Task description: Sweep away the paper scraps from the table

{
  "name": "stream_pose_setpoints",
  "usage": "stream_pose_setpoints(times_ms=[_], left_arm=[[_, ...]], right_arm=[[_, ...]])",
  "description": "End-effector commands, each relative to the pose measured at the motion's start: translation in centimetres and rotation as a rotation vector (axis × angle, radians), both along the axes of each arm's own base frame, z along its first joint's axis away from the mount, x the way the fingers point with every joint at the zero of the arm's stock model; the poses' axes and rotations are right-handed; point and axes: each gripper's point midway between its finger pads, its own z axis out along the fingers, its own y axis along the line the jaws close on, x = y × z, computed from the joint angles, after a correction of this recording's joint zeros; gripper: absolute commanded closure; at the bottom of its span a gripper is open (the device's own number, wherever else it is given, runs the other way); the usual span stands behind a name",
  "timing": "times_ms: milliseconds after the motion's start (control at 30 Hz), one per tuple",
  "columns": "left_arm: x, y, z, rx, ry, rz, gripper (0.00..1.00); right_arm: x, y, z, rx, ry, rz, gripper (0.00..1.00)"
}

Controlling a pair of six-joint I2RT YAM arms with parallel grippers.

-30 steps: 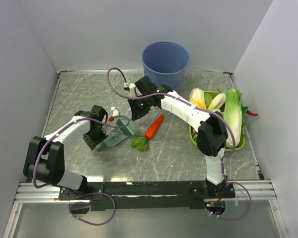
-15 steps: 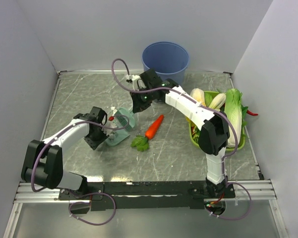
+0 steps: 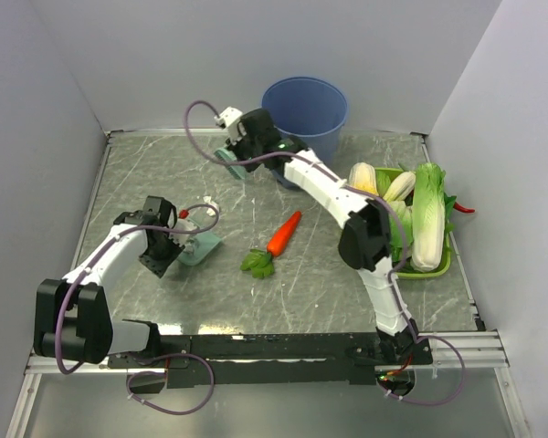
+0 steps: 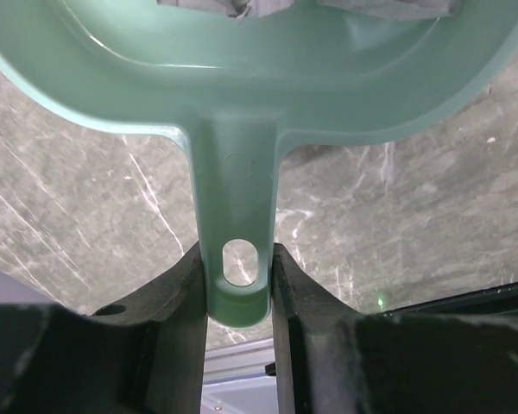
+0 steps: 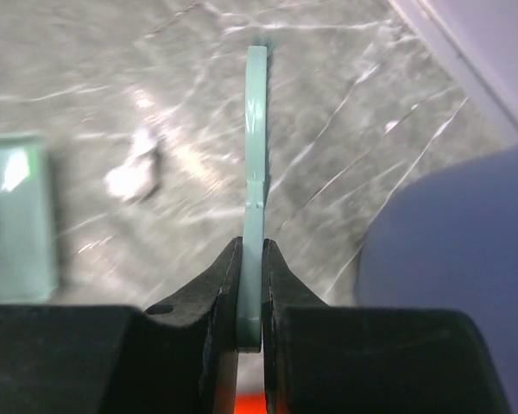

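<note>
We see the left gripper [image 4: 239, 280] clamped on the handle of the teal plastic dustpan [image 4: 242, 86], one finger pressed against each side of the handle's near end. The pan sits in the left middle of the grey-green marble table [image 3: 146, 173], well apart from the left and near metal rims. We cannot tell whether it touches the top. Grey crumpled paper scraps [image 4: 237, 7] lie inside the pan at its far side. A small white paper scrap [image 5: 129, 177] lies on the marble just beyond the pan's far edge.

The right gripper [image 5: 252, 289] is closed tight on the thin teal plastic brush [image 5: 255, 155], seen edge-on. It is held above the table's far part, just left of the round blue plastic bucket [image 3: 304, 105] against the far rim.

Between the arms, an orange carrot with green leaves [image 3: 283, 234] lies in mid-table, apart from the pan. The green tray of vegetables [image 3: 443, 266] fills the right edge.
</note>
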Motion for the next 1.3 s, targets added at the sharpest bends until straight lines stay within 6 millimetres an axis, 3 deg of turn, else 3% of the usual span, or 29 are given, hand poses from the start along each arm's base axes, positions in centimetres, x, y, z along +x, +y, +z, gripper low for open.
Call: stream_pose_setpoints(times_ms=[0,167,400,600,767,900,1267], left_arm=[[-0.7,0.4,0.2,-0.001,0.010,0.024,0.99],[-0.6,0.4,-0.2,-0.003,0.024,0.026,0.99],[-0.3,0.2,-1.2,-0.007,0.063,0.026,0.99],[1.2,0.4,-1.2,0.019,0.050,0.009,0.99],[2.5,0.1,-1.2,0.031,0.042,-0.023,0.99],[3.4,0.0,-1.0,0.031,0.033,-0.033,0.99],[4.7,-0.6,-0.5,-0.005,-0.043,-0.050,0.99]], right_arm=[[2.3,2.8,-0.1,-0.058,-0.173,-0.003,1.00],[-0.1,5.5,-2.2,-0.015,-0.086,0.091,1.00],[-5.1,6.1,-5.3,0.031,0.152,0.154,1.00],[-9.0,6.2,-6.5,0.048,0.290,0.191,1.00],[-11.9,6.8,-5.3,0.106,0.378,0.246,1.00],[-13.6,6.4,-2.6,0.155,0.392,0.261,1.00],[-12.3,4.4,0.1,0.119,0.257,0.213,1.00]])
